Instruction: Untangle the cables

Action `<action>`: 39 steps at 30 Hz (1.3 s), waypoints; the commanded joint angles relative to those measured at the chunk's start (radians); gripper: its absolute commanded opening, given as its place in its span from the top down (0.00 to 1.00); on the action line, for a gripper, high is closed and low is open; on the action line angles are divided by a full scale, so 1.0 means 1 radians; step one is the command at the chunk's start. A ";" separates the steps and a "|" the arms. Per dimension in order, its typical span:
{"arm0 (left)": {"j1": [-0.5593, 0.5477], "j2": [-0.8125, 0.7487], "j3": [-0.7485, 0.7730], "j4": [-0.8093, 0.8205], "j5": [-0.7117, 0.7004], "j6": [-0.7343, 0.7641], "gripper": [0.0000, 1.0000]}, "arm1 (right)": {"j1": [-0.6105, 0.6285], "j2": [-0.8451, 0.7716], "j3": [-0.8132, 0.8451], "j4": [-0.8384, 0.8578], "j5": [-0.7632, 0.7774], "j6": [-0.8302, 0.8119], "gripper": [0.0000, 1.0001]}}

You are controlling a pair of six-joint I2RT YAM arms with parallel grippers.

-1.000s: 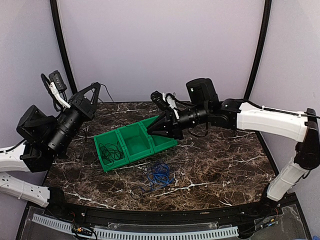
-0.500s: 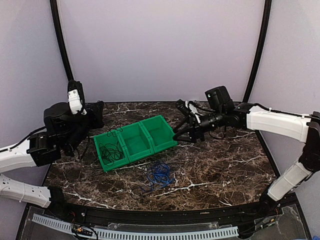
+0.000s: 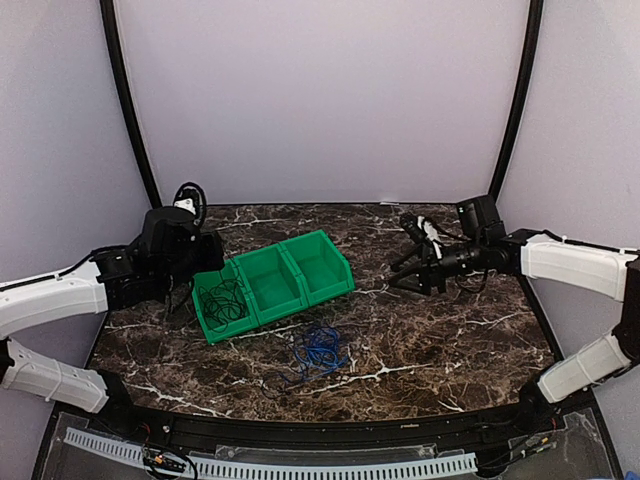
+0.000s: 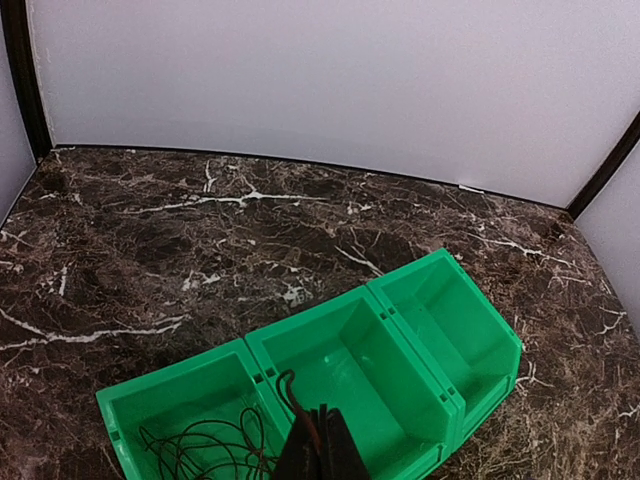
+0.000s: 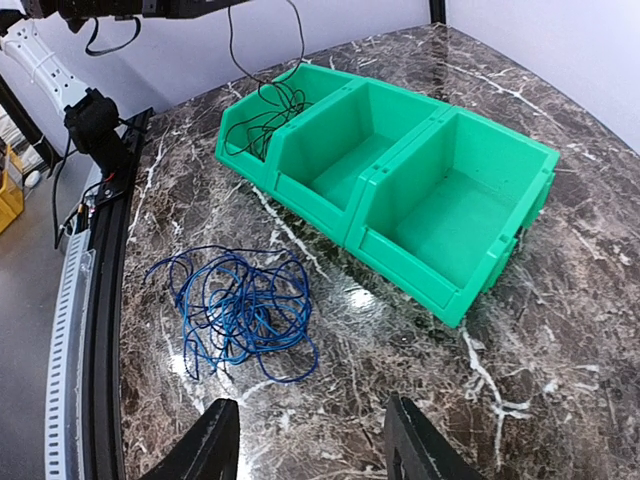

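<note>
A: Cables: where are they, and which step?
B: Black cables (image 4: 205,450) — one bundle, in the end compartment of the green bin (image 4: 440,400), right below the left pincer (image 4: 320,450), which is pressed together on what looks like a strand. Blue cable (image 5: 235,305) — one tangle, on the bench (image 5: 560,330) just ahead of the right pincer (image 5: 312,432), spread, empty.
A: Next?
B: Likely the black: lower the strand, let go. Compartments: three.
</note>
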 commanded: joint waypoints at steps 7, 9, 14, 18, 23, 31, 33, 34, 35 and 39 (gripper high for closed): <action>0.050 0.099 -0.080 0.029 0.070 -0.108 1.00 | -0.044 -0.049 -0.032 0.100 -0.012 -0.032 0.48; 0.058 0.118 -0.104 0.041 0.079 -0.127 1.00 | -0.044 -0.053 -0.035 0.100 -0.007 -0.042 0.48; 0.104 0.203 -0.142 0.090 0.161 -0.158 1.00 | -0.046 -0.058 -0.041 0.100 -0.005 -0.053 0.48; 0.112 0.239 -0.141 0.072 0.251 -0.182 1.00 | -0.046 -0.060 -0.039 0.095 -0.003 -0.060 0.47; 0.120 0.262 -0.152 0.042 0.273 -0.193 1.00 | -0.046 -0.053 -0.034 0.081 -0.005 -0.081 0.47; 0.161 0.331 -0.119 0.005 0.335 -0.166 1.00 | -0.046 -0.052 -0.032 0.069 -0.016 -0.091 0.47; 0.163 0.328 -0.092 -0.030 0.340 -0.154 1.00 | -0.046 -0.056 -0.034 0.069 -0.012 -0.092 0.47; 0.164 0.314 -0.080 -0.041 0.340 -0.145 1.00 | -0.046 -0.061 -0.035 0.068 -0.011 -0.095 0.47; 0.163 0.292 -0.075 -0.060 0.339 -0.131 1.00 | -0.046 -0.063 -0.035 0.068 -0.010 -0.096 0.47; 0.164 0.190 -0.057 -0.104 0.331 -0.092 0.94 | -0.046 -0.064 -0.035 0.066 -0.006 -0.104 0.47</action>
